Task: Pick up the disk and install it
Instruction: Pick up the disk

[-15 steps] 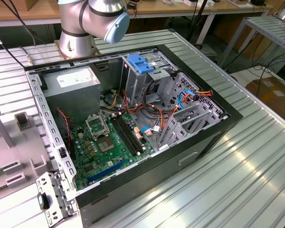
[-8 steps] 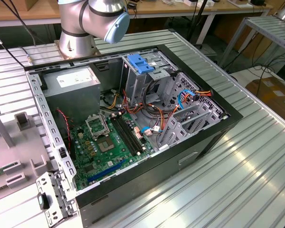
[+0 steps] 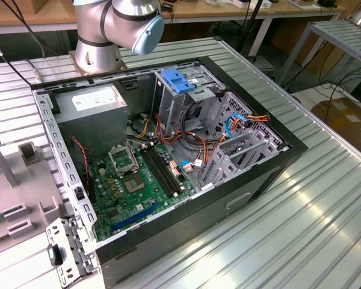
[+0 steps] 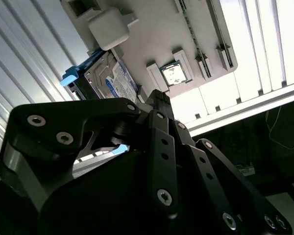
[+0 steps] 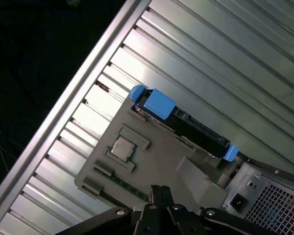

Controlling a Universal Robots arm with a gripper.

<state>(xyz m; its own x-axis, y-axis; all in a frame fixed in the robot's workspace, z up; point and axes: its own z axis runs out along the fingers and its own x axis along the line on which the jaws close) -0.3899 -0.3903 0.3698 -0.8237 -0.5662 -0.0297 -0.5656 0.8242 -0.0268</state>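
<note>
In the exterior view the open computer case (image 3: 168,150) lies on the ribbed table (image 3: 301,229), with a gray tray (image 3: 15,195) beside one end. In the second wrist view the gripper (image 4: 157,98) hangs above that tray, apart from the disk (image 4: 115,81); it is pressed together, holding nothing. In the first wrist view the disk (image 5: 196,128) stands on edge along one edge of the tray. Stiff, dense, likely shock-shy: pinch its flat faces mid-length.

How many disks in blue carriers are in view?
1. The disk sits at the edge of the grey tray on the ribbed table, seen in both wrist views. Others may be hidden inside the computer case.
</note>
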